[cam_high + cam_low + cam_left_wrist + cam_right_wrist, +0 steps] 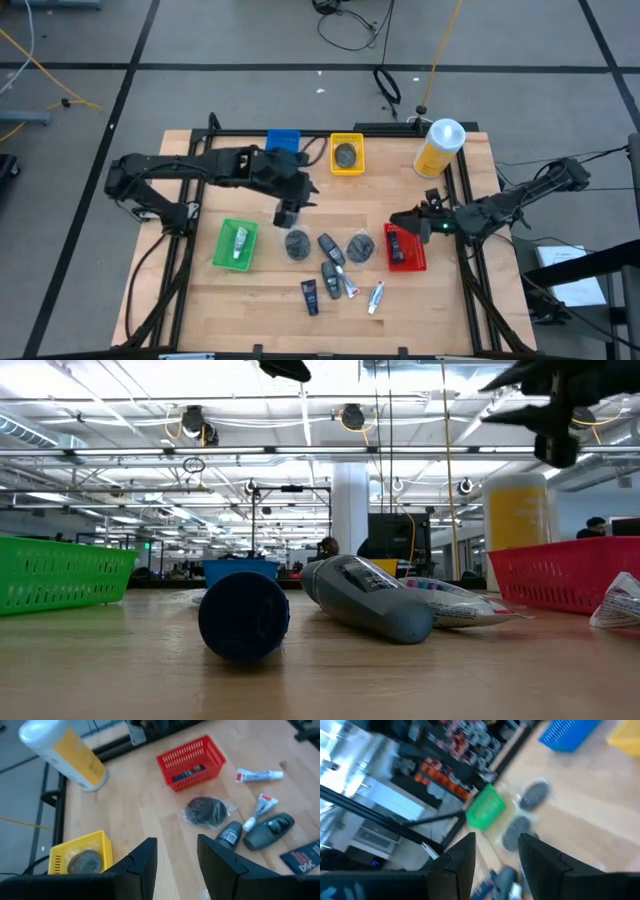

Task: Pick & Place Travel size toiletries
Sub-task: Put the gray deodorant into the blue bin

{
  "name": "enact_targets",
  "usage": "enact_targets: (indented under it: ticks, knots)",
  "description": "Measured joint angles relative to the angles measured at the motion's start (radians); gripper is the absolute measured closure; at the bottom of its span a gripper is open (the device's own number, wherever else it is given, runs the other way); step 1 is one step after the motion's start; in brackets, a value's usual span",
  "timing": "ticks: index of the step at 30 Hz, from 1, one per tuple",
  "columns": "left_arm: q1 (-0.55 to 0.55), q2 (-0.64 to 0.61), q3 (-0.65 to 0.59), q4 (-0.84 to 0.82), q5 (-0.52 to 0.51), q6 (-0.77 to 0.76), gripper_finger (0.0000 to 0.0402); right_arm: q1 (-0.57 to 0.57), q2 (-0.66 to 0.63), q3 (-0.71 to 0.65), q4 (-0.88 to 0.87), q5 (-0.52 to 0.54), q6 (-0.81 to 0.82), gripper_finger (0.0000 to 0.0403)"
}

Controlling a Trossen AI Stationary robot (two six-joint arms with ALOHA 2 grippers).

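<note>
The left gripper (287, 215) hangs empty with its jaws parted, well above and beside the wrapped grey disc (296, 243) that lies nearest the green tray (222, 245). Its wrist view shows bare wood between the two dark fingers (145, 865).

That disc is probably the next pick. It looks light and flat, sealed in crinkly clear film, so it is likely slippery and will slide on the tabletop (440, 310) if nudged. A pinch across its edges, straight down, seems safer than catching the loose wrap.

Away from the green tray, past the disc, lie the dark grey-blue mini bottles (329, 247). They are stiff, rounded and apt to roll, and are best taken across the middle of the body. Further on is a second wrapped disc (360, 246), and nearer the tabletop's front edge the small white tubes (376, 296). These are soft, and are best gripped near the firm cap end. One white tube (240, 240) already sits in the green tray.

Far from the green tray, the right gripper (404, 222) hovers over the red tray (410, 262), jaws apart and holding nothing.
</note>
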Motion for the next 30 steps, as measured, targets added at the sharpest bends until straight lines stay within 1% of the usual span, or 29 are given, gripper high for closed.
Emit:
enact_targets:
  ticks: [3, 8, 10, 14, 16, 19, 22, 28, 30]
  knots:
    - [-0.001, 0.06, 0.053, -0.022, 0.0, 0.001, 0.0266, -0.022, -0.009, 0.0, 0.021, -0.002, -0.037, 0.0264]
    - [-0.007, 0.119, 0.07, -0.011, 0.003, -0.026, 0.0266, -0.039, -0.013, 0.0, 0.046, -0.004, -0.068, 0.0264]
    - [-0.011, 0.139, 0.07, -0.015, 0.019, -0.023, 0.0265, -0.039, -0.013, 0.0, 0.046, -0.005, -0.079, 0.0264]
    - [-0.02, 0.187, 0.07, -0.022, 0.101, -0.023, 0.0265, -0.039, -0.013, 0.0, 0.046, -0.005, -0.081, 0.0264]
    - [-0.029, 0.209, 0.07, -0.012, 0.112, -0.019, 0.026, -0.039, -0.013, 0.0, 0.046, -0.005, -0.081, 0.0264]
    - [-0.044, 0.244, 0.07, -0.008, 0.096, -0.017, 0.024, -0.039, -0.012, 0.0, 0.046, -0.004, -0.081, 0.0264]
    - [-0.058, 0.275, 0.07, -0.007, 0.077, -0.015, 0.0209, -0.038, -0.012, 0.0, 0.045, -0.002, -0.081, 0.0264]
    - [-0.084, 0.34, 0.07, 0.007, -0.016, 0.003, 0.0144, -0.049, -0.011, 0.0, 0.039, -0.001, -0.081, 0.0264]
    - [-0.089, 0.364, 0.07, 0.013, -0.015, 0.025, 0.0129, -0.054, -0.011, 0.0, 0.039, -0.001, -0.081, 0.0264]
